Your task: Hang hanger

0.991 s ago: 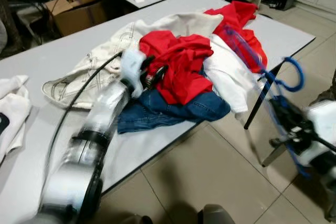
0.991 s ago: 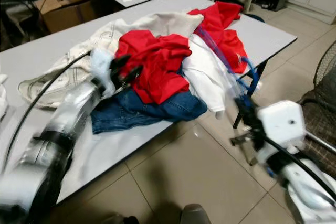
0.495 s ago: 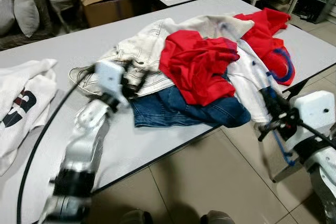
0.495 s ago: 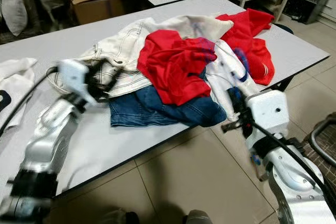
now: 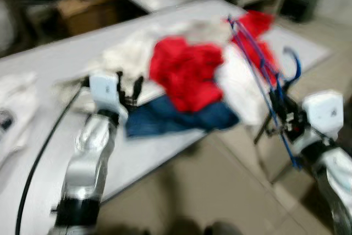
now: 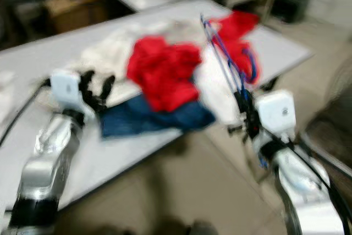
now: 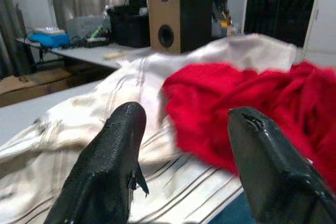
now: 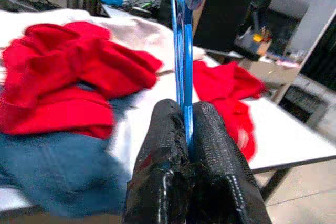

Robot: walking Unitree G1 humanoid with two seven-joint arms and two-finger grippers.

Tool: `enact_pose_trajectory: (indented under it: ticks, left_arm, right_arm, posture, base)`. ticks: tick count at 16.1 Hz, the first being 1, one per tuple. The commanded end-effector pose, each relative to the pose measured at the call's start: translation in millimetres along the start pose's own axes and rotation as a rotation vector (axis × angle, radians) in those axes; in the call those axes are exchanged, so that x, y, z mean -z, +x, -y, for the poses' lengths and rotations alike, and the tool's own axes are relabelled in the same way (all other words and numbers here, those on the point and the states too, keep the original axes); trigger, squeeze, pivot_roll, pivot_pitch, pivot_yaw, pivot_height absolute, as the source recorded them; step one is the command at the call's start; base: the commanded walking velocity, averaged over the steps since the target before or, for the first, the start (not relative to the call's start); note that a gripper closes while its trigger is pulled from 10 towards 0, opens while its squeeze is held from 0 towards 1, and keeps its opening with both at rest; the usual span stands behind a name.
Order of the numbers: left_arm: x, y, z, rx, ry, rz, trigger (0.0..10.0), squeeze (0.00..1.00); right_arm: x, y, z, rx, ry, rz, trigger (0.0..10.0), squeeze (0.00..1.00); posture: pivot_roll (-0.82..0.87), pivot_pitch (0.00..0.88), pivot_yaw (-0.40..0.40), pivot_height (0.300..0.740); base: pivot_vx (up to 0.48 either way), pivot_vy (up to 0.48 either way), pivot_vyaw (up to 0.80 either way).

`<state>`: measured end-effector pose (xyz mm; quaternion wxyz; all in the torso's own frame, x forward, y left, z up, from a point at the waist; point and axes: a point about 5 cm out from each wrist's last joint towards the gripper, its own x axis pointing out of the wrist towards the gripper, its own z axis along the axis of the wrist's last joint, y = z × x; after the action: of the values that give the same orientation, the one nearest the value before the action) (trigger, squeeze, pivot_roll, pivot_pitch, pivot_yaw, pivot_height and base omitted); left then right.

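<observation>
Table (image 5: 44, 70) behind; hanger (image 8: 181, 51) between right pincer (image 8: 189, 145) fingers.

- Hanger (image 8: 181, 51): blue.
- Top garment (image 5: 184, 72): red.
- Jeans (image 5: 176, 119): dark blue.
- Striped garment (image 7: 79, 129): cream, thin dark lines.
- Counter (image 5: 44, 64): light grey.
- Fingers (image 7: 105, 166): black.

red (image 5: 184, 72), white (image 7: 79, 124) and denim (image 5: 176, 118) clothes heaped on a grey table (image 5: 49, 67), a speaker (image 7: 181, 14) behind
</observation>
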<state>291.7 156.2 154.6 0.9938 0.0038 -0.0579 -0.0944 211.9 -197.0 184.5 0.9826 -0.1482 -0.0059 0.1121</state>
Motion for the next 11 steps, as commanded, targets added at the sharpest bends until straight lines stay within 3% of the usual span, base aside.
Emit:
enact_pose_trajectory:
  ticks: [1, 7, 10, 11]
  left_arm:
    - [1.5, -3.8, -3.4, -0.041, 0.001, -0.018, 10.0, 0.00]
    - [-1.5, -8.2, -4.3, -0.063, 0.027, -0.031, 10.0, 0.00]
    - [2.3, -4.8, 3.2, 0.042, 0.058, -0.070, 10.0, 0.00]
    - [2.0, -1.5, -1.4, 0.085, 0.107, -0.070, 10.0, 0.93]
  right_arm:
    - [-0.8, 4.9, 1.9, -0.020, -0.011, 0.011, 10.0, 0.00]
    - [0.4, 9.5, -1.0, -0.054, 0.001, 0.021, 10.0, 0.00]
    - [-0.1, 7.4, 0.9, -0.060, -0.002, 0.028, 10.0, 0.00]
    - [-0.5, 6.1, 0.7, -0.079, -0.007, 0.030, 10.0, 0.00]
  posture:
    - [-0.16, 0.000, 0.021, 0.740]
    - [-0.13, 0.000, 0.003, 0.740]
    - [-0.14, 0.000, 0.013, 0.740]
    - [-0.15, 0.000, 0.023, 0.740]
  base:
    - [0.412, 0.000, 0.00]
    - [0.422, 0.000, 0.00]
    - [0.133, 0.000, 0.00]
    - [0.000, 0.000, 0.00]
